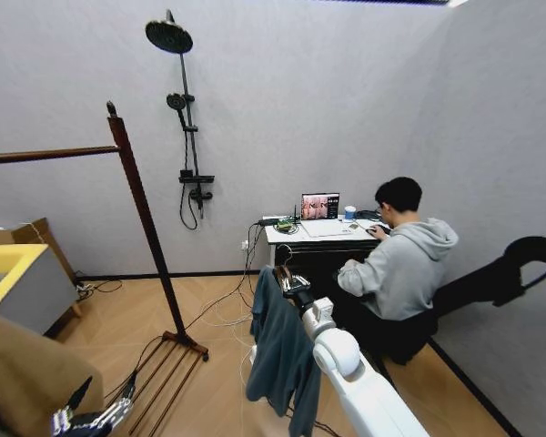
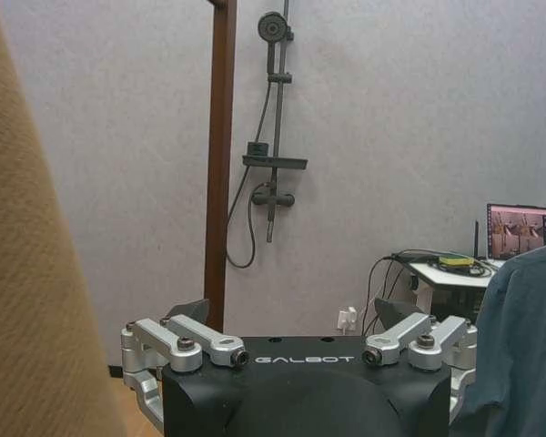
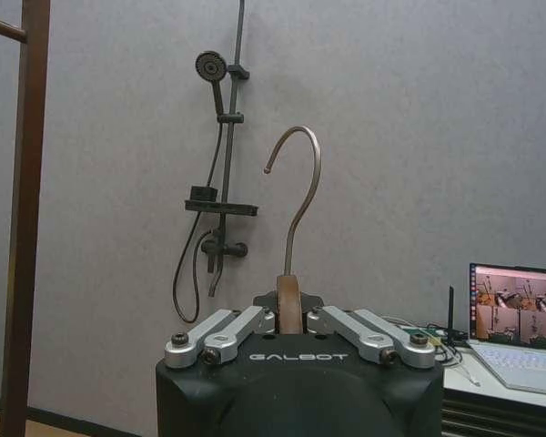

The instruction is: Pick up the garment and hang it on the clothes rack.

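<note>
The garment (image 1: pixel 278 350), a dark teal-blue shirt, hangs on a hanger below my right gripper (image 1: pixel 289 282), out over the floor to the right of the clothes rack (image 1: pixel 146 228). In the right wrist view that gripper (image 3: pixel 289 314) is shut on the hanger's wooden neck, and the metal hook (image 3: pixel 298 177) stands upright above it. The rack's post (image 3: pixel 23 218) is off to one side. My left gripper (image 1: pixel 91 419) is low at the left, open (image 2: pixel 294 317) and holding nothing, with the rack post (image 2: pixel 220 164) behind it and the garment's edge (image 2: pixel 519 346) beside it.
A tan coat (image 1: pixel 23 382) hangs close by my left arm. A person sits at a white desk (image 1: pixel 323 232) with a laptop, near a black chair (image 1: pixel 500 278). A shower fixture (image 1: pixel 187 118) is on the back wall. Cables (image 1: pixel 223 314) lie on the floor; a yellow-topped box (image 1: pixel 23 282) stands left.
</note>
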You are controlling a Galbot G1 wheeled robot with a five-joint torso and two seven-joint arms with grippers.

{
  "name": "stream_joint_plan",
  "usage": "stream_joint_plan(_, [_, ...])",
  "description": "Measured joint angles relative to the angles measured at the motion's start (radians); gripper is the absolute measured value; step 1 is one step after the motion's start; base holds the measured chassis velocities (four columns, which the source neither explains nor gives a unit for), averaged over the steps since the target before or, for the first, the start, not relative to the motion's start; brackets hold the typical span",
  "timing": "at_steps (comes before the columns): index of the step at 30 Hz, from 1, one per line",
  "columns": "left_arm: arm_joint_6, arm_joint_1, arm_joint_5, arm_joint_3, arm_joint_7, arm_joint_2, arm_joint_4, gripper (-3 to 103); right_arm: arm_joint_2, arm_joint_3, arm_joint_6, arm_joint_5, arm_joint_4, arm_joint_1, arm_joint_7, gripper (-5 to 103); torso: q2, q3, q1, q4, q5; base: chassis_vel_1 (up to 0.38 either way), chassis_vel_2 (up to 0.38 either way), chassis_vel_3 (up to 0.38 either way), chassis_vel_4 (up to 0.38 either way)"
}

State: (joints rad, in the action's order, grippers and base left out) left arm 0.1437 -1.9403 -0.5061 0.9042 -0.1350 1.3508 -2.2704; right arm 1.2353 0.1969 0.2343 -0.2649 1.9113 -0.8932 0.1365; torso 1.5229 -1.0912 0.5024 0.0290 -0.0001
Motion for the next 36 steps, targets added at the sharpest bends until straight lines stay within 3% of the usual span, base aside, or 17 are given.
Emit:
stream_joint_plan(16, [0.0,0.0,0.0,0.0,0.0,0.0,0.0,100,0.013,-0.006,-0.024,0.044,0.065,-0.07,-0.039,9,0.0,0.0,0.0,-0.0005,0.0005,-0.111,0.199,0.214,-0.117])
stream_joint_plan(36, [0.0,0.0,0.0,0.0,0.0,0.0,0.0,100,-0.002,0.012,-0.027,0.057,0.089,-0.086,-0.066,9,0.0,0.0,0.0,-0.0002,0.0002,0.091,0.137,0.129,0.097])
